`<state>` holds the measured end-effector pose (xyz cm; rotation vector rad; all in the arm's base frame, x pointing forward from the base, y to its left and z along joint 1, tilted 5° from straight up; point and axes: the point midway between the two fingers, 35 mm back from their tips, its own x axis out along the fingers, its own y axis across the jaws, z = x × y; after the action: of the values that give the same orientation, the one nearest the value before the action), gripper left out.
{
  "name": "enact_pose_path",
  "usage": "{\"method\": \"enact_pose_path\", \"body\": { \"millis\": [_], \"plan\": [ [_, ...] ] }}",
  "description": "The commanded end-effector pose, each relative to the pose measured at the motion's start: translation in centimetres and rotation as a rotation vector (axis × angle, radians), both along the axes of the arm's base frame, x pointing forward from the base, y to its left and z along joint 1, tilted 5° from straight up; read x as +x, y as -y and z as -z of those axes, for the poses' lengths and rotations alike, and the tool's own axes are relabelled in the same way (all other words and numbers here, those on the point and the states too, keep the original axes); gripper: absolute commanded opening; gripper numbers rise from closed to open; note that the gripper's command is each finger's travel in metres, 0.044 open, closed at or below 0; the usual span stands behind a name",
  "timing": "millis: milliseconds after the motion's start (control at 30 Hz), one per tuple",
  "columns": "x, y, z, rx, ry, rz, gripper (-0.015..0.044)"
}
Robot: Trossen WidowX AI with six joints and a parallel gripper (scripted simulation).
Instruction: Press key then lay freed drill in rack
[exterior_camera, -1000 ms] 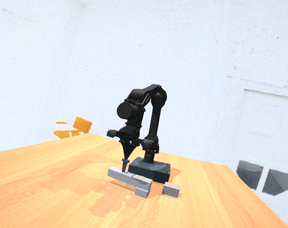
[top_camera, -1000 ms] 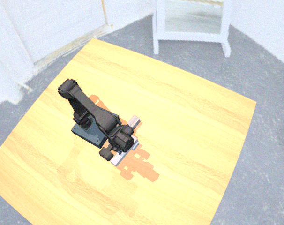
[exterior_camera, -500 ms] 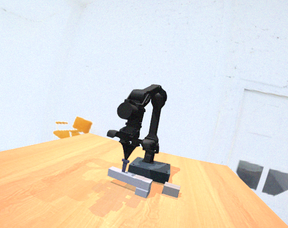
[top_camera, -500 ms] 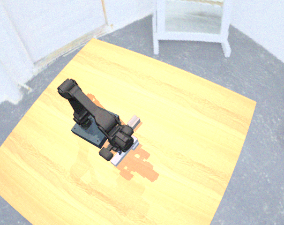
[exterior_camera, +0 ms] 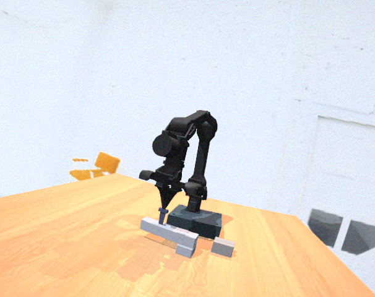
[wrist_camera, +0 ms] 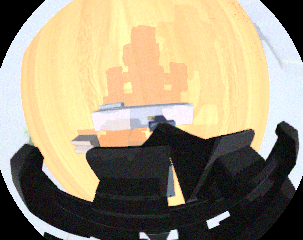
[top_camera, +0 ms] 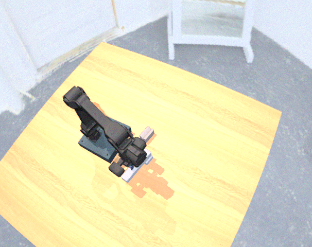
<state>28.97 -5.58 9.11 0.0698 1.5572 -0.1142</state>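
Observation:
A dark blue T-shaped piece, which looks like the key [top_camera: 131,167] [exterior_camera: 162,218] [wrist_camera: 155,123], stands upright on the long pale grey bar [top_camera: 127,175] [exterior_camera: 181,235] [wrist_camera: 108,120], tilted slightly. My gripper [exterior_camera: 164,208] [wrist_camera: 164,126] points down and is shut, with nothing between its fingers. Its tips are at the top of the blue piece and appear to touch it. The arm hides the tips in the top view. A short grooved grey block, likely the rack [top_camera: 146,133] [exterior_camera: 223,247] [wrist_camera: 85,142], lies past one end of the bar. I cannot make out a separate drill.
The arm's dark base [top_camera: 97,148] [exterior_camera: 193,223] stands close behind the bar. A small pale block [exterior_camera: 184,250] [wrist_camera: 111,106] sits low at the bar's end nearer the grooved block. The wooden table [top_camera: 204,148] [exterior_camera: 85,207] carries all of this.

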Motion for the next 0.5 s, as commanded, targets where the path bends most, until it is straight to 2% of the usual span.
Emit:
{"method": "enact_pose_path", "body": {
  "millis": [0,200,333,467],
  "plan": [
    [-0.7,0.2,2.5,0.005,-0.063,0.002,0.0000],
    [-0.7,0.2,2.6,0.005,-0.063,0.002,0.0000],
    [-0.2,0.2,0.9,0.005,-0.063,0.002,0.0105],
    [0.5,0.1,-3.3,0.005,-0.063,0.002,0.0210]
  ]
}}
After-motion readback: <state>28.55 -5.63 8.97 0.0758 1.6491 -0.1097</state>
